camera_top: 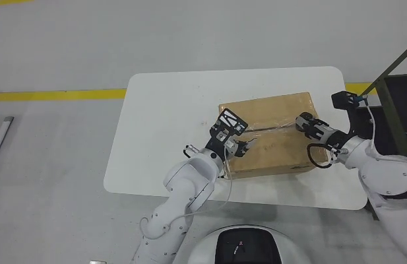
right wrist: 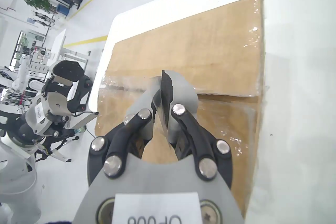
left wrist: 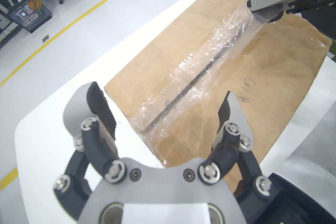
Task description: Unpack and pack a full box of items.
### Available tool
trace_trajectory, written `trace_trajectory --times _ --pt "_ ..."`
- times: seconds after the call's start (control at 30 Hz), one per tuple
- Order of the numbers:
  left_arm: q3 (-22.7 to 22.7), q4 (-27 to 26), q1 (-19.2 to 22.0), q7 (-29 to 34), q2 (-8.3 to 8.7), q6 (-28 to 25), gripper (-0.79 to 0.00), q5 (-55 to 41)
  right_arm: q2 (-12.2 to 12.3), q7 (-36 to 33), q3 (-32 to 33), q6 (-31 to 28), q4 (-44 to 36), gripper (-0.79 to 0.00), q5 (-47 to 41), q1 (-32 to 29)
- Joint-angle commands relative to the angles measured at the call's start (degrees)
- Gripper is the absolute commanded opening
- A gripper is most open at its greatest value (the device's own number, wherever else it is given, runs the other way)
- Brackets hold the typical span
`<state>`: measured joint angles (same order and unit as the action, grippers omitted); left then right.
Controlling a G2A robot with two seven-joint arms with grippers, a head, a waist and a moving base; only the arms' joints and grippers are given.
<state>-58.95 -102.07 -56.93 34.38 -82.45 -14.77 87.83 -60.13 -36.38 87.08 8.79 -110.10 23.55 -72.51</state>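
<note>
A white rounded-corner surface (camera_top: pixel 163 132) carries the task's thing, a closed brown cardboard box (camera_top: pixel 272 112), which lies flat on the half of the surface nearer the right arm. Its top flaps are sealed by clear wrinkled plastic tape (left wrist: pixel 210 51) laid along the middle seam. Since the box is held shut by it, the tape is judged to need removing before anything can be unpacked.

The right fingers (right wrist: pixel 181 93) are pressed together at the seam's end nearest the right arm, where a lifted tail of the tape is pinched between them, presumably for peeling. The left fingers (left wrist: pixel 98 104) are spread apart over the opposite end of the seam, probably placed there for steadying.

The contents are hidden by the flaps. How much film is caught between the right fingers is hard to make out, and whether the left fingers touch the cardboard cannot be told.
</note>
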Motion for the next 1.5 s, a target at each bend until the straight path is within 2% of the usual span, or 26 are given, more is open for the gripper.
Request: trace_trajectory --times 0.0,0.17,0.2,0.23,0.27,0.3,0.37,0.4,0.43,0.63,0.97,1.2,1.3,1.47 --pt "-0.1 -0.1 -0.4 -0.7 0.06 0.0 0.0 0.3 0.0 0.4 -0.1 0.6 0.4 -0.785 0.2 0.0" --pt "-0.1 -0.4 -0.6 -0.9 0.06 0.0 0.0 0.5 -0.1 0.6 -1.1 1.0 1.3 -0.785 0.8 0.4" --pt "-0.1 -0.4 -0.6 -0.9 0.06 0.0 -0.028 0.5 -0.2 0.6 -1.2 1.0 1.5 -0.785 1.0 0.5" --pt "-0.1 -0.5 -0.6 -0.9 0.05 -0.1 -0.179 0.5 -0.2 0.6 -1.4 1.1 1.7 -0.785 1.2 0.6" --pt "-0.1 -0.6 -0.5 -1.0 0.05 -0.1 -0.222 0.5 -0.2 0.5 -1.6 1.2 1.8 -0.785 1.5 0.7" --pt "-0.1 -0.7 -0.5 -1.1 0.05 -0.2 -0.434 0.5 -0.2 0.5 -1.7 1.3 2.0 -0.785 1.9 0.8" --pt "-0.2 -0.9 -0.4 -1.4 0.02 -0.2 -0.591 0.2 -0.2 0.5 -2.0 1.3 2.1 -0.785 2.0 0.9" --pt "-0.3 -1.0 -0.2 -1.7 -0.02 -0.2 -0.73 -0.4 -0.2 0.5 -2.0 1.4 2.2 -0.785 2.3 1.0" --pt "-0.3 -1.0 0.0 -1.8 -0.04 -0.4 -0.785 -0.6 -0.2 0.4 -2.1 1.4 2.2 -0.785 2.7 1.1" --pt "1.6 0.8 3.0 -2.8 -0.66 -1.1 -0.785 -2.7 -0.2 0.6 -2.2 1.6 2.1 -0.785 3.1 1.0" --pt "6.6 11.9 8.1 -4.1 -2.12 0.0 -0.785 -1.9 -0.3 0.7 -2.1 2.0 1.8 -0.785 3.4 0.6" --pt "6.8 13.6 8.9 -3.5 -2.58 1.6 -0.785 -1.8 -0.3 0.7 -1.9 2.0 1.6 -0.785 3.4 0.3" --pt "6.7 13.6 8.9 -2.9 -2.65 1.5 -0.785 -1.7 -0.4 0.5 -1.9 1.9 1.6 -0.742 3.4 0.3" --pt "6.8 13.4 8.5 -2.1 -2.75 1.2 -0.785 -1.5 -0.4 0.0 -1.2 2.6 1.6 -0.526 2.6 0.3"
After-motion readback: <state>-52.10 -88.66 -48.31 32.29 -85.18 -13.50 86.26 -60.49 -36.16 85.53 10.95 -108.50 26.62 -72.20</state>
